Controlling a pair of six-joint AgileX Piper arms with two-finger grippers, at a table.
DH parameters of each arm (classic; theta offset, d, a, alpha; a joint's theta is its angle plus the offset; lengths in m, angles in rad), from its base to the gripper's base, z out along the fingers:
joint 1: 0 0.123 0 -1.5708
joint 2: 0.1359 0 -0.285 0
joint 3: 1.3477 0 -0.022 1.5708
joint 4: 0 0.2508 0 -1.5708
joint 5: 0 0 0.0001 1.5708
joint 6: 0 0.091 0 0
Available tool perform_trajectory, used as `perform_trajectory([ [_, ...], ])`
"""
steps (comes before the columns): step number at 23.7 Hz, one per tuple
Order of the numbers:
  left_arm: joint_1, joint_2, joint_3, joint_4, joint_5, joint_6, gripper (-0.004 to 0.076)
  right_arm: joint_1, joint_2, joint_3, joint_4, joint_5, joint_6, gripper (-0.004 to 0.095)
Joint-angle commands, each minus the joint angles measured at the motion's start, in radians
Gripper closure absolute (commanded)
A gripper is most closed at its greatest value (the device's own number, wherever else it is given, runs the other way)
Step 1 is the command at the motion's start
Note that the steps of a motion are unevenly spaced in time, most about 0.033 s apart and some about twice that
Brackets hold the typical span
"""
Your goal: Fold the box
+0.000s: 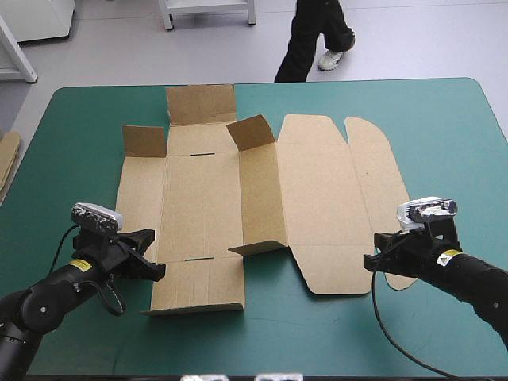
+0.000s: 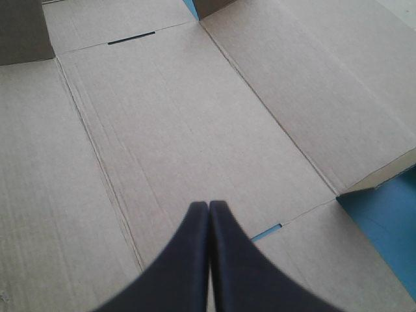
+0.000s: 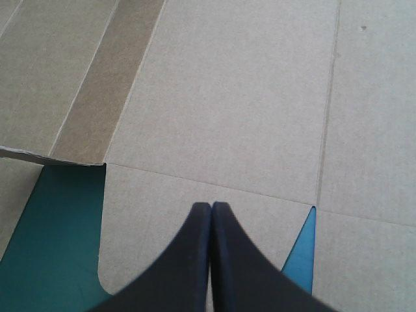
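Since both pairs of black fingers (image 2: 185, 266) meet in a single pointed arch with nothing between them, we read the left gripper (image 2: 208, 207) and the right gripper (image 3: 212, 207) as clenched and empty. Each hangs well clear of the flat board; the tips do not touch it. Ahead of the left gripper lies the base panel (image 2: 195, 130), with a slot (image 2: 131, 38) at its far end; ahead of the right gripper lies the lid panel (image 3: 234, 91). Outward from there, the box (image 1: 317, 198) is spread almost flat in the middle of the teal-green cover (image 1: 87, 135), its long axis running left to right. Three small flaps (image 1: 144, 141) stand up along its far-left part, and one narrow wall panel (image 1: 258, 198) is tilted up near the centre. The left gripper sits at the near-left corner, the right at the near end of the rounded flap (image 1: 379, 171). We judge the folding barely begun, and the walls around the base closer to the left arm.
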Motion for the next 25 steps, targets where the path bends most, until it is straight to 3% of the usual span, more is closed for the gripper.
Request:
perform_trajectory([
  [1,-0.003,-0.003,-0.029,-0.030,-0.057,0.002,0.0732,0.000,-0.001,-0.028,0.021,-0.048,-0.008,0.0921],
  [21,-0.003,-0.003,-0.029,-0.030,-0.056,0.001,0.0732,0.000,-0.001,-0.028,0.032,-0.027,-0.008,0.0921],
  [25,-0.003,0.026,-0.034,-0.031,-0.113,-0.068,0.0732,0.000,0.014,-0.035,0.032,-0.080,-0.008,0.0921],
])
